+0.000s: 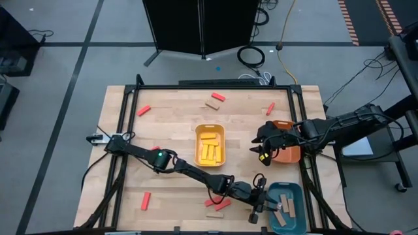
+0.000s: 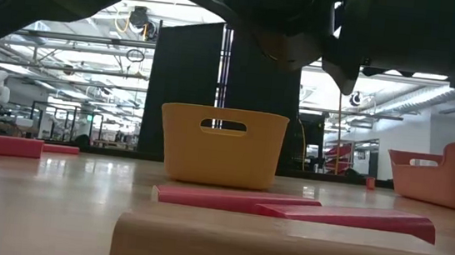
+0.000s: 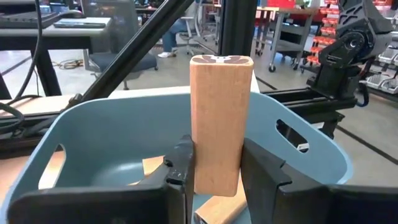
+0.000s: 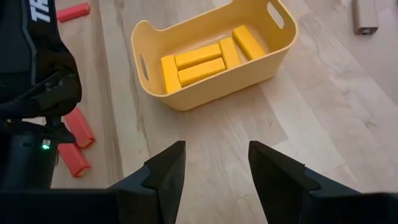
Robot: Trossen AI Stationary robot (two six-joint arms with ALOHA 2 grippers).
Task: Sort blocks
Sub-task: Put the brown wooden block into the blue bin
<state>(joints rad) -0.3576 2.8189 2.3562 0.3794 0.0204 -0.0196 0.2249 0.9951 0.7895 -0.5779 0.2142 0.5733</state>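
Blocks (image 1: 209,148) in middle tray (image 1: 210,129), trays (image 1: 295,191) rightward

From my seat, the tan block (image 3: 221,124) clamped between the left gripper's fingers (image 3: 184,163) hid much of the teal tray (image 3: 93,134) floor, and the block's lower end stayed inside the frame. In the low view a blurred tan block (image 2: 282,252) filled the foreground, cut by the bottom edge; the orange tray (image 2: 445,174) was clipped at the right.

High view straight down over bench (image 1: 130,163). Low view level at benchtop, close behind blocks. Left wrist faces into teal tray (image 3: 112,124); right wrist and high share yellow tray (image 4: 205,90).
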